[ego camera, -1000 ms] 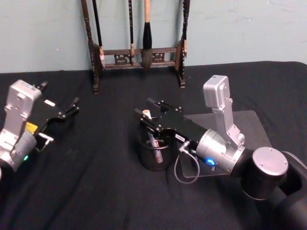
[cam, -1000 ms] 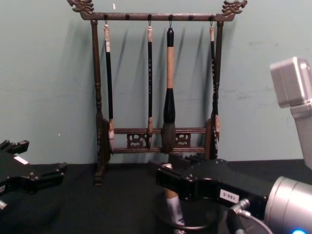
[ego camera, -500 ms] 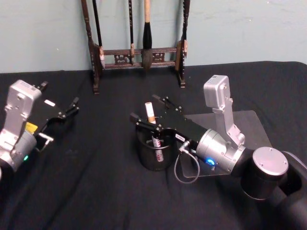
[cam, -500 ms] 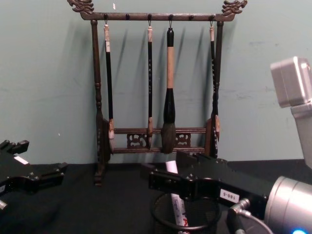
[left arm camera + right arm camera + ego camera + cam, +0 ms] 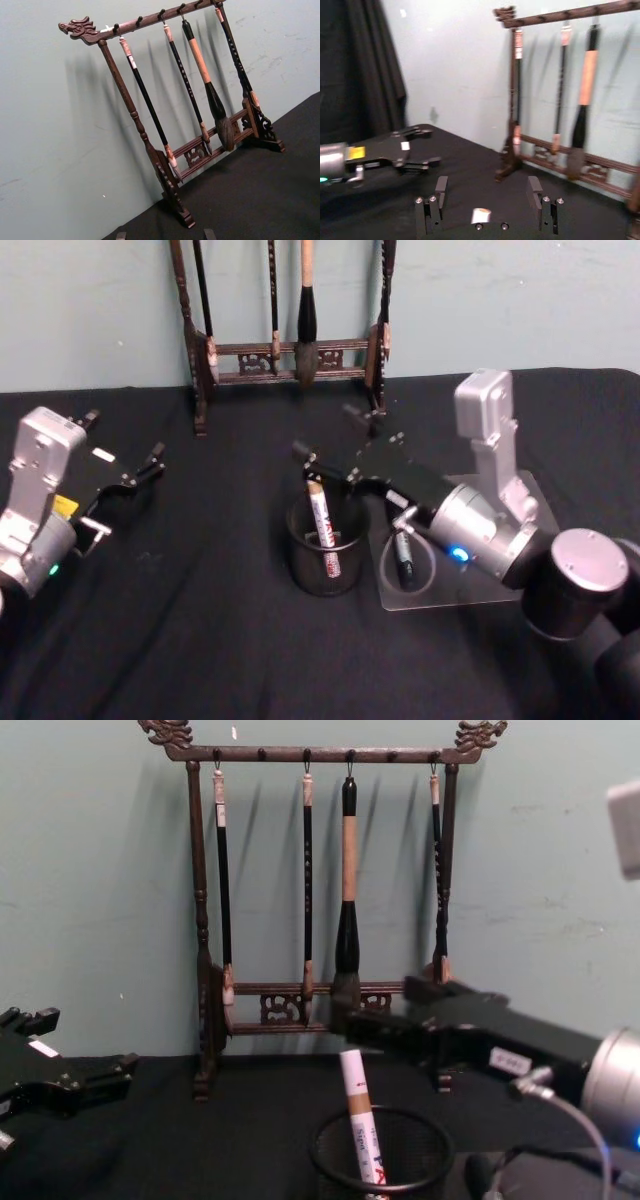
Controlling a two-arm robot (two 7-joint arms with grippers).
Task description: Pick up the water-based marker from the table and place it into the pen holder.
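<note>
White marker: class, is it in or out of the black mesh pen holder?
In: the white marker leans inside the round black wire-mesh pen holder, below the open right gripper.

On the desk (image 5: 200,640), the pen holder (image 5: 300,565) stands near the middle, and the water-based marker (image 5: 322,522) stands inside it, tilted, with its upper end above the rim. Just to the right of the holder lies a flat plate (image 5: 440,595) with a pen (image 5: 402,555) lying on it. Behind them all, at the back edge against the wall, stands the brush rack (image 5: 290,350) with brushes (image 5: 307,315) hanging in it. The right pincer (image 5: 325,432) hangs above and behind the holder, between it and the rack. The left pincer (image 5: 122,440) sits far to the left, well apart from the holder.
</note>
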